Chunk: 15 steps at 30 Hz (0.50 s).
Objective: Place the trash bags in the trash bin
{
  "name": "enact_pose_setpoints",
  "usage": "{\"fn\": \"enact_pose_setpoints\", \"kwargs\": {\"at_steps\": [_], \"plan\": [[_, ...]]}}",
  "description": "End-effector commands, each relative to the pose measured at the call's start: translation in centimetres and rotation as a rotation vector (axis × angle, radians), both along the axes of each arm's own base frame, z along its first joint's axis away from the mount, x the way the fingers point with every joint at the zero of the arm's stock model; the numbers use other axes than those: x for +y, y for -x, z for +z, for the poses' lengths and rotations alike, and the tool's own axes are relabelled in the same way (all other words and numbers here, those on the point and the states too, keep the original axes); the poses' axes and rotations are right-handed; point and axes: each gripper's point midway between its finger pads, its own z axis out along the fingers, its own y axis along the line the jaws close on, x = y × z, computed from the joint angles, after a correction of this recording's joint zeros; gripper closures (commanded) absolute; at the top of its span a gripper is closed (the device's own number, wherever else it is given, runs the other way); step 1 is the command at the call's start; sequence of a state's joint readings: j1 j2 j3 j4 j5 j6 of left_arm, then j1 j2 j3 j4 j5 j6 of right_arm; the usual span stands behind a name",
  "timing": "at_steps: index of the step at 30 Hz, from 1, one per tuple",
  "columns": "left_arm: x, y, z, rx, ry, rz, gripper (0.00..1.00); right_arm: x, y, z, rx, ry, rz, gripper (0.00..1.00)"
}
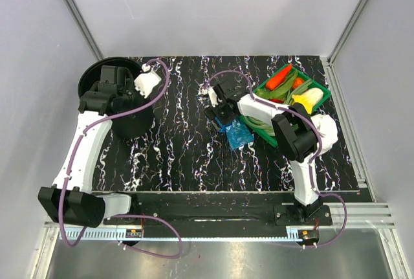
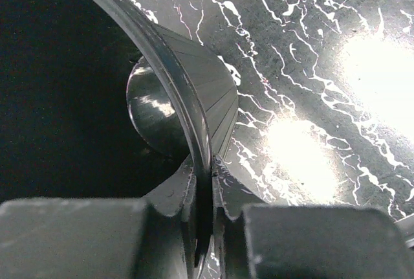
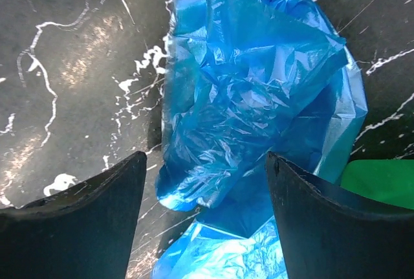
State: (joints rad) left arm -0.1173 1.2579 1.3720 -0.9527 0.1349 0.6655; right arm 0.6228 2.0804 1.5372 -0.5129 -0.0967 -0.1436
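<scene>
Right wrist: right gripper [image 3: 205, 162] spread astride trash bags [image 3: 252, 91]; left gripper [image 2: 204, 185] pinches trash bin [image 2: 210, 91] rim. I should lower fully before closing.

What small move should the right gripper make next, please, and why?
Probably close the right gripper: its open fingers straddle the bag, ready for a grasp, while the left gripper is clamped on the bin rim.
</scene>
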Motion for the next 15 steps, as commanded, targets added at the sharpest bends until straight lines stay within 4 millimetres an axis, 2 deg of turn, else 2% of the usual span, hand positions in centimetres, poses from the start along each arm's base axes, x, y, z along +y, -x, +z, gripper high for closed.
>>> {"fn": "enact_pose_setpoints", "kwargs": {"at_steps": [1,4,5,10,12,15], "plan": [[0.8,-0.9,2.5,-0.124,-0.032,0.008,0.76,0.7,-1.4,0.4,-0.052,0.008,-0.013,0.22],[0.8,-0.9,2.9,-0.138,-0.030,0.010,0.42,0.7,-1.5,0.2,-0.050,0.007,-0.013,0.27],[0.9,-0.9,3.1,-0.144,-0.029,0.014,0.36,0.8,-1.4,0.3,-0.047,0.004,-0.012,0.28],[0.8,-1.1,4.1,-0.168,-0.024,0.019,0.11,1.1,-1.2,1.1,-0.048,-0.021,-0.015,0.41],[0.8,-1.3,4.6,-0.178,-0.021,0.025,0.04,1.2,-1.2,1.5,-0.053,-0.028,-0.017,0.47],[0.8,-1.5,5.8,-0.203,-0.002,0.038,0.01,1.2,-0.9,2.4,-0.052,-0.040,-0.017,0.53]]}}
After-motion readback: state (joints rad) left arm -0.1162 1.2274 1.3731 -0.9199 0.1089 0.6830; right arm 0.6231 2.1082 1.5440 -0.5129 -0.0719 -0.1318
